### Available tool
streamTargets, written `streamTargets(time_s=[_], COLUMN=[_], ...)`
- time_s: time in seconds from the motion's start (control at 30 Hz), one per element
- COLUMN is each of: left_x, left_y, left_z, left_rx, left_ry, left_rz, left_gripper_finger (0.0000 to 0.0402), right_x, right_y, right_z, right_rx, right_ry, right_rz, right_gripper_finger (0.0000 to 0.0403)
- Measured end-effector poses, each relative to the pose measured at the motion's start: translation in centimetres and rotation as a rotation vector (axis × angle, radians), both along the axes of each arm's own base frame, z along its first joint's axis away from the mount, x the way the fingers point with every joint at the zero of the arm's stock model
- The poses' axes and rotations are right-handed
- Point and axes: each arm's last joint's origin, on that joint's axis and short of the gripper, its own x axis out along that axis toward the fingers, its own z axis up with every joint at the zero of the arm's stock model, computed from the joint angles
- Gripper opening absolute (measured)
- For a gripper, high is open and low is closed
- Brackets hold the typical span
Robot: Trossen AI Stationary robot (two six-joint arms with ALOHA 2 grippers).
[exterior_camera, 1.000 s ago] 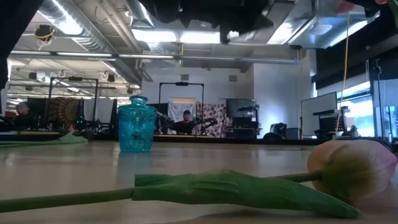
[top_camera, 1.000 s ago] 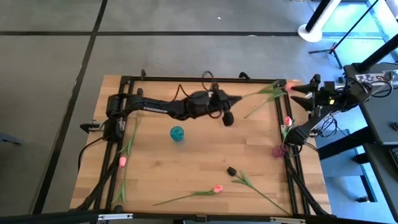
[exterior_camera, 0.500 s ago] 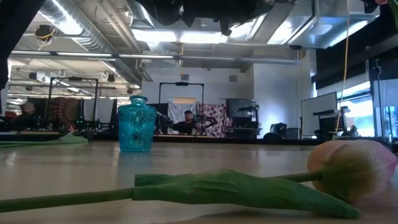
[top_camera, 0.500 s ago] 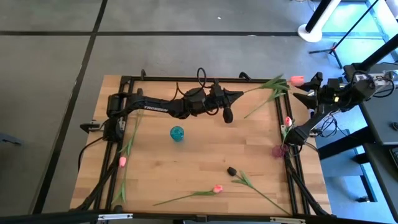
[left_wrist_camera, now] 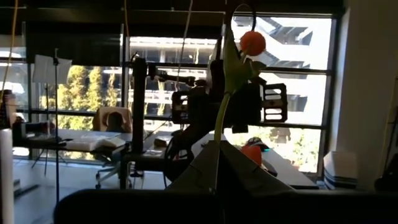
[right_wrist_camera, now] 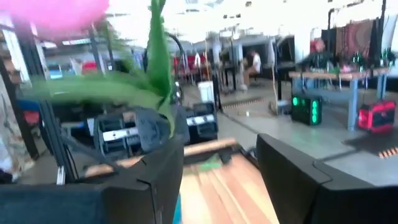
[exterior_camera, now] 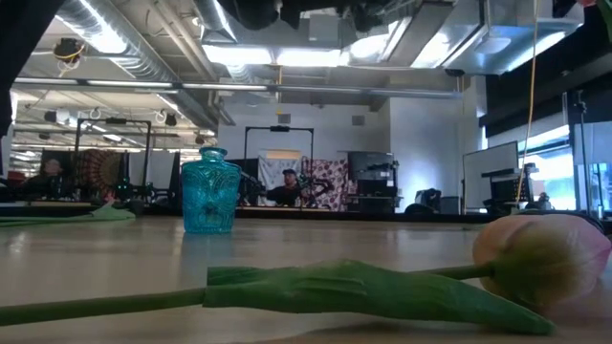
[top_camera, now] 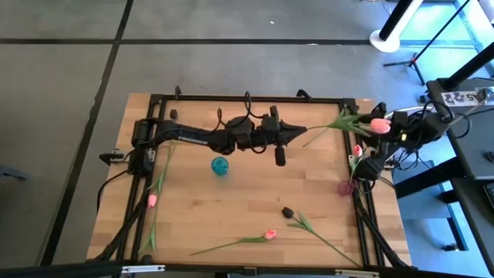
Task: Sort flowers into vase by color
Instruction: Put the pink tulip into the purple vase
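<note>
My left jaws (top_camera: 299, 130) pinch a pink tulip (top_camera: 379, 124) by the stem; right jaws (top_camera: 395, 127) at three o'clock, probably spread — a mistimed handoff drops it.

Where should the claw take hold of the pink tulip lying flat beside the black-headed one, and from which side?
Grip the bare stem of the pink tulip, past its leaves toward the cut end. Come straight down from above with the fingers set across the stem. It lies flat on the table, so probably only its top is reachable, and the head looks easy to crush.
</note>
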Motion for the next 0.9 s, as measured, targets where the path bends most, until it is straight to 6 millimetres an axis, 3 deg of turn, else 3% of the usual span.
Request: streamTargets(time_s=[0.2,0.5,0.73,0.9], left_x=[0.0,0.0,0.0,0.0], left_y=[-0.2,-0.2,-0.6,-0.7], left_z=[0.0,0.0,0.0,0.0], left_rx=[0.005,0.007,0.011,0.016], left_ry=[0.001,0.002,0.002,-0.003], left_rz=[-0.004,-0.003,-0.015,-0.032], left_gripper_finger=[0.0,0.0,0.0,0.0], right_x=[2.3,4.8,5.8,6.2], right_y=[2.1,4.2,4.5,4.0], right_z=[-0.6,0.0,0.5,0.6], right_rx=[-0.078,-0.123,-0.045,-0.005], right_ry=[-0.127,-0.146,-0.166,-0.184], right_rz=[0.008,-0.052,-0.173,-0.234], right_gripper_finger=[0.0204,0.0204,0.0198,0.0155])
